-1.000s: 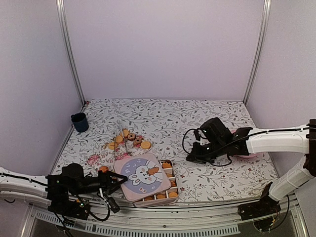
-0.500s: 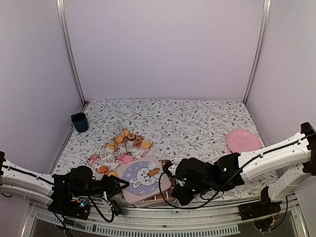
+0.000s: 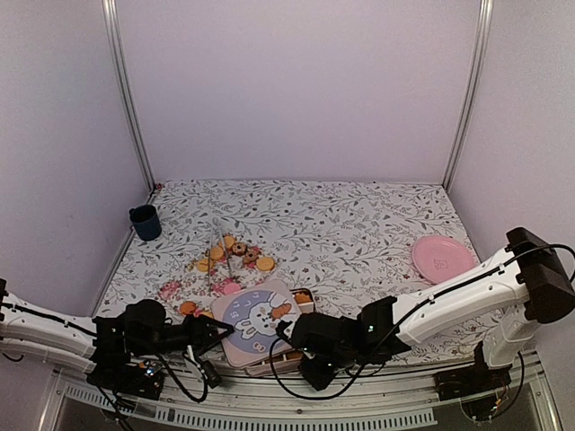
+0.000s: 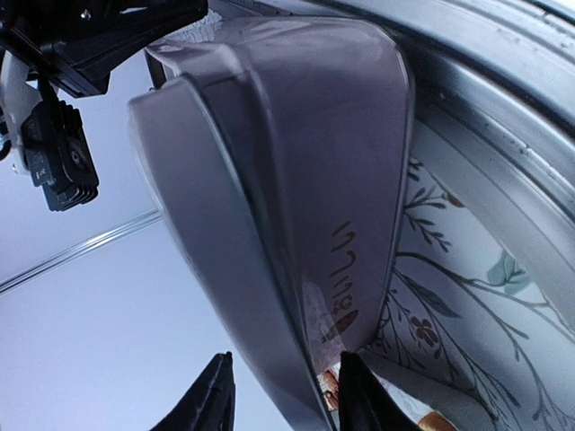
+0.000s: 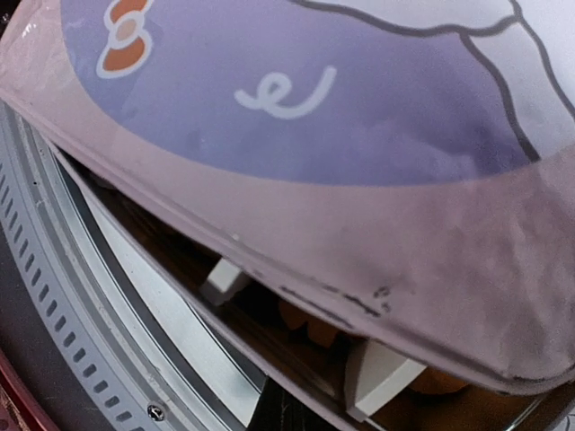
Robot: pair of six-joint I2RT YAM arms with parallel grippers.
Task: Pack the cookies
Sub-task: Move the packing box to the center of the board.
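A pink box lid (image 3: 256, 316) with a bunny picture lies askew over the divided box (image 3: 310, 310). My left gripper (image 3: 214, 330) is part open around the lid's left rim. In the left wrist view that rim (image 4: 296, 135) runs down between my left gripper's (image 4: 286, 395) fingertips. My right gripper (image 3: 296, 339) is shut and sits at the box's front right corner. The right wrist view shows the lid (image 5: 314, 108) raised off the box, with orange cookies (image 5: 310, 328) between white dividers (image 5: 377, 377). More cookies (image 3: 235, 251) lie loose on the cloth behind the box.
A pink plate (image 3: 442, 256) lies at the right. A dark blue cup (image 3: 144, 222) stands at the back left. The metal rail of the table's near edge (image 5: 108, 296) runs just in front of the box. White walls enclose three sides.
The right arm has swung from beside the pink plate down and left to the box's front right corner. The left gripper has stayed at the lid's left rim.
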